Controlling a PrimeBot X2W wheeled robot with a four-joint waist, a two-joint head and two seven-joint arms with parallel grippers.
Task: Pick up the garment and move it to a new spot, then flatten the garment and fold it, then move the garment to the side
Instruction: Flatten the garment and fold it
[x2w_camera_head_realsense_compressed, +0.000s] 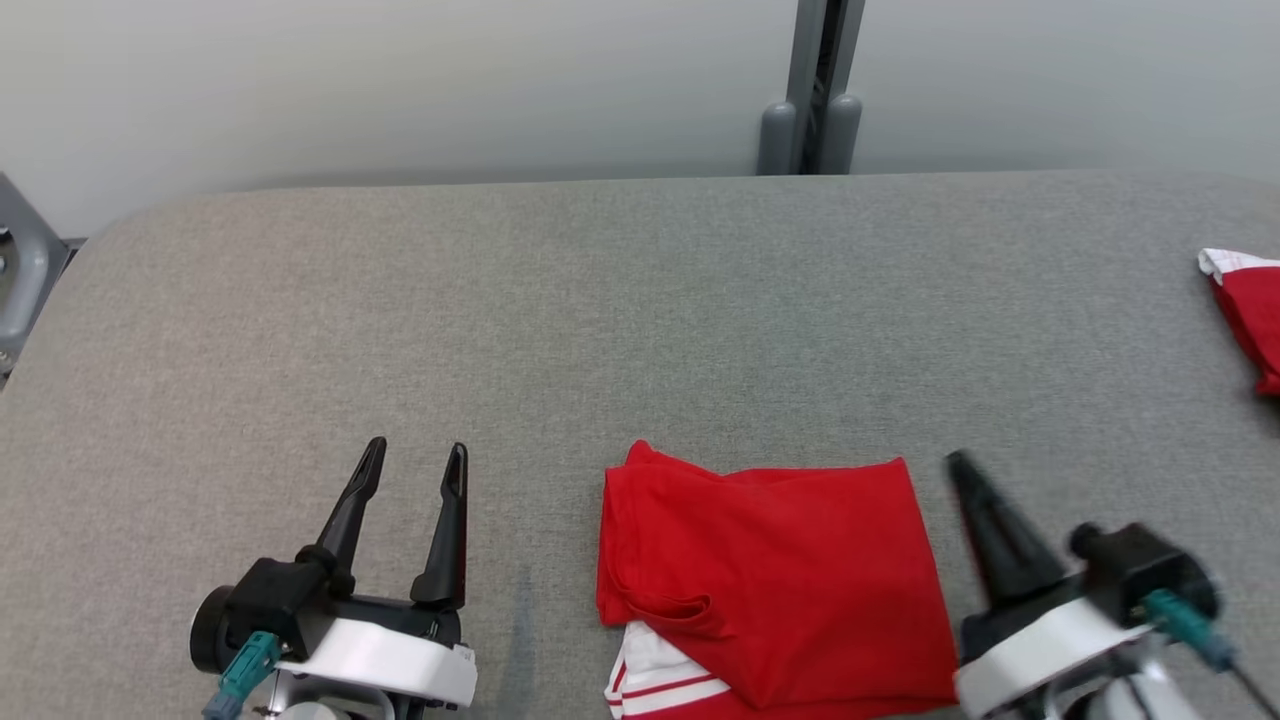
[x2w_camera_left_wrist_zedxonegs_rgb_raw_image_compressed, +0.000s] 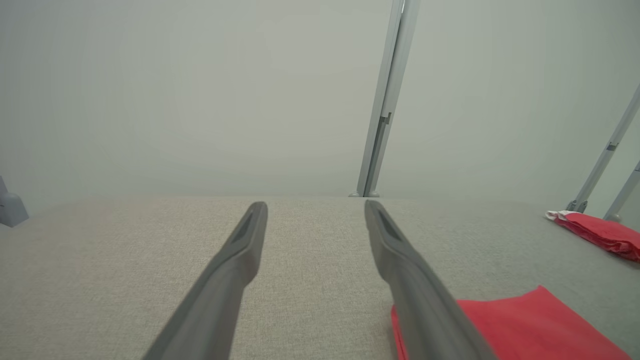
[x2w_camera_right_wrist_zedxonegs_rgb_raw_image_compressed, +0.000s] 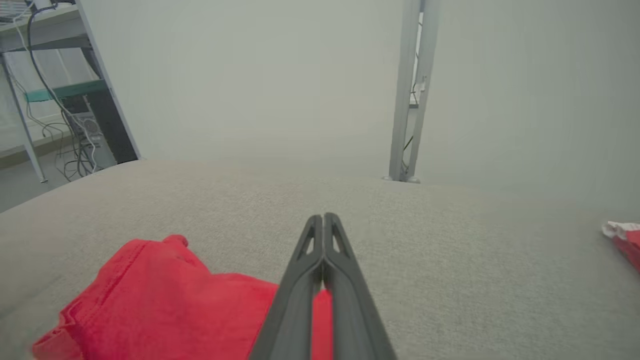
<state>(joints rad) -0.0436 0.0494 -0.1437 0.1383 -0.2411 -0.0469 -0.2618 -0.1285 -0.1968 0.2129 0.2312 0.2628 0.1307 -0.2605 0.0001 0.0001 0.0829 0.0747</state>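
The right gripper (x2w_camera_right_wrist_zedxonegs_rgb_raw_image_compressed: 324, 218) has its two fingers pressed flat together with nothing caught between the tips, as its own wrist view makes plain; from the head the same fingers read as one blurred dark spike. The left gripper (x2w_camera_head_realsense_compressed: 416, 450) has its fingers spread wide and bare, hovering over bare cloth-covered surface to the left of the garment. The red garment (x2w_camera_head_realsense_compressed: 770, 570) lies folded into a rough rectangle at the near edge of the grey table (x2w_camera_head_realsense_compressed: 600, 300), between the two grippers, with the right gripper just beside its right edge. The head view shows a white, red-striped part (x2w_camera_head_realsense_compressed: 660, 685) poking out from under its near left corner, which both wrist views leave below their frame. At the far right edge of the table, well apart from the garment, sits a second red cloth (x2w_camera_head_realsense_compressed: 1250, 310) with a white end. A grey upright post (x2w_camera_head_realsense_compressed: 820, 90) rises behind the far edge of the table. The right wrist view adds a shelf with trailing cables (x2w_camera_right_wrist_zedxonegs_rgb_raw_image_compressed: 55, 100) beyond the table's left end.
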